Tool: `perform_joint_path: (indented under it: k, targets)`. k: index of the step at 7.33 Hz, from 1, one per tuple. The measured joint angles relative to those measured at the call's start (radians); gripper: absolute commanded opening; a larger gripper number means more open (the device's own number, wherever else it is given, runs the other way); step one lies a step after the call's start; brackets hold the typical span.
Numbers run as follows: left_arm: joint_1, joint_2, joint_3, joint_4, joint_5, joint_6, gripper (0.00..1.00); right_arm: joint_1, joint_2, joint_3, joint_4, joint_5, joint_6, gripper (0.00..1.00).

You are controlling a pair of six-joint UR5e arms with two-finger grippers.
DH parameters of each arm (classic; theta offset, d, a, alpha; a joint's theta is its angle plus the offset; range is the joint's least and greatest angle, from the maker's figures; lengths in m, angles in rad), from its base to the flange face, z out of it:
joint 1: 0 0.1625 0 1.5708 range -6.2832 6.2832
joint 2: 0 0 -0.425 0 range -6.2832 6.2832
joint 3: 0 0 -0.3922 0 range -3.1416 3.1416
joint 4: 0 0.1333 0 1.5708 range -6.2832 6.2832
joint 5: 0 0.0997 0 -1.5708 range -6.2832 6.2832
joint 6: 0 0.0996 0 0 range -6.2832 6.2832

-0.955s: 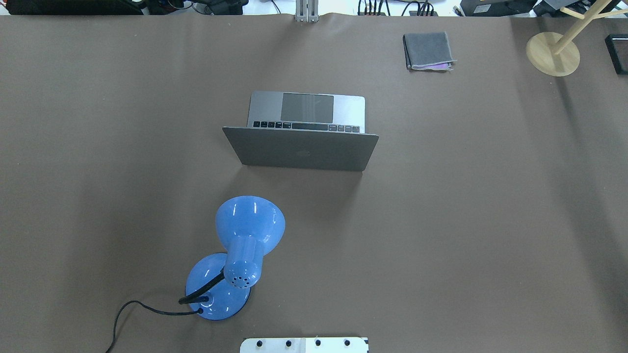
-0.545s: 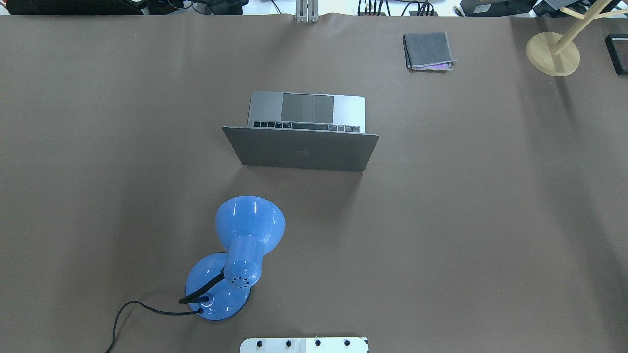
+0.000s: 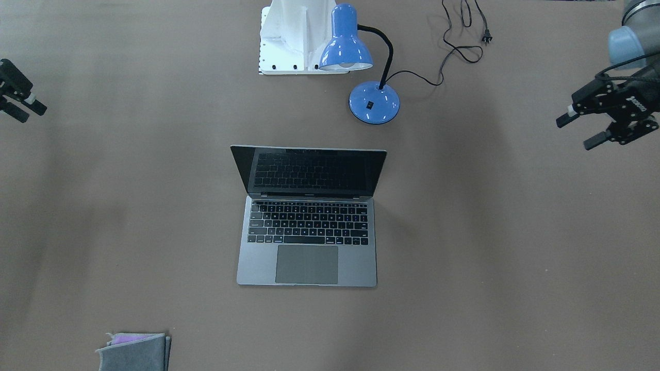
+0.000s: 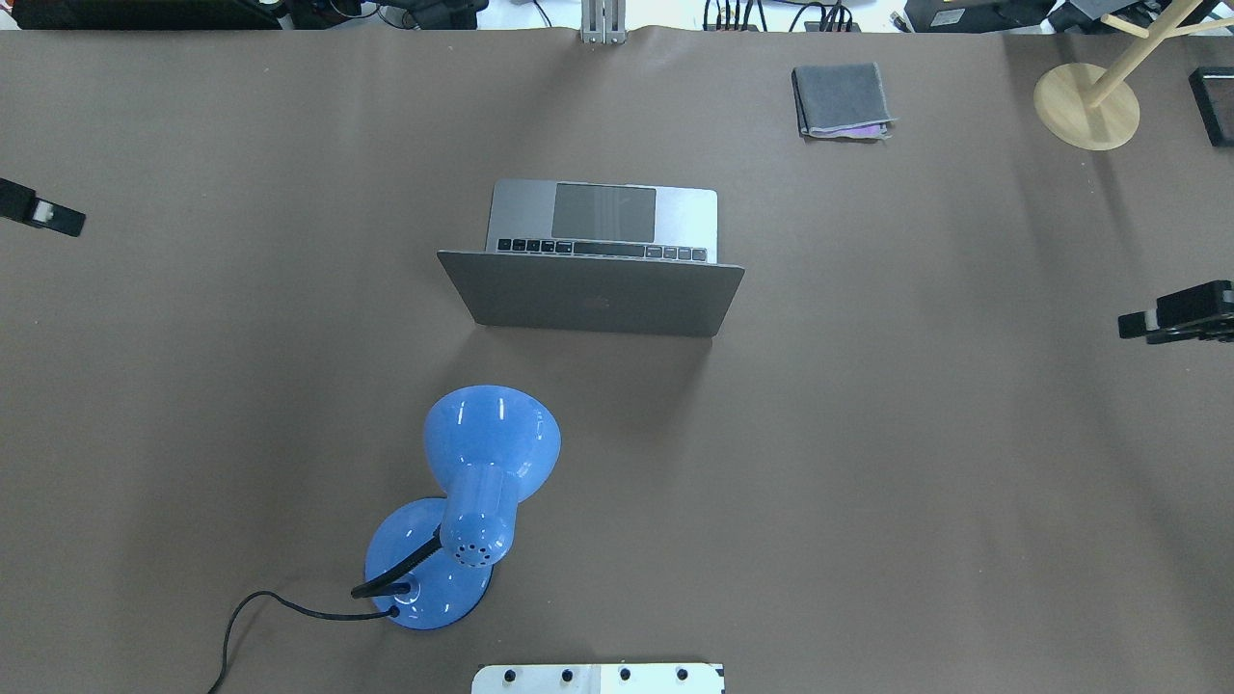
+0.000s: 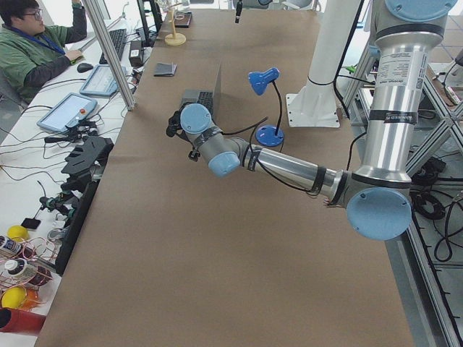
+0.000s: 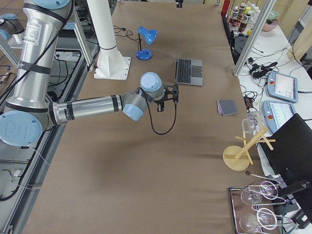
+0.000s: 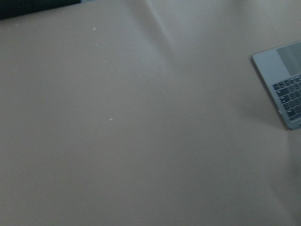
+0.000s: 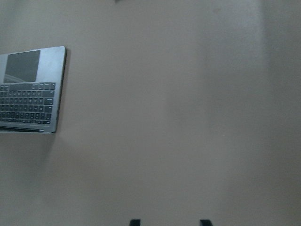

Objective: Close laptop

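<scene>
At table centre, front view: laptop (image 3: 307,221) fully open, lid near upright; closing not begun. Flat grey metal base, black keys, smooth trackpad.
Front view, edges: left gripper (image 3: 580,131) and right gripper (image 3: 28,111) well apart from it, fingers spread, empty.
Overhead view: matte grey lid back faces the robot; glossy blue lamp (image 4: 492,439) near it, on the brown table (image 4: 868,434).
Right wrist view: fingertips (image 8: 135,222) wide apart; laptop at far left.
Remaining: reach lid, fold it flat.

Since the earlier overhead pictures, the left end effector (image 4: 60,220) appeared at the 9 o'clock edge of the desk (image 4: 868,482), the right end effector (image 4: 1138,326) at 3 o'clock.
</scene>
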Motion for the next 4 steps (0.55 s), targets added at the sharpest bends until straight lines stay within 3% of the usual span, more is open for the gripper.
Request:
perform_joint_path:
  k: [2, 4]
  targets:
    - [0.108, -0.043, 0.005, -0.184, 0.013, -0.317, 0.0, -0.083, 0.055, 0.063, 0.032, -0.011, 0.203, 0.0]
    - [0.227, -0.12, 0.006, -0.241, 0.069, -0.524, 0.0, -0.204, 0.133, 0.092, 0.035, -0.074, 0.393, 0.0]
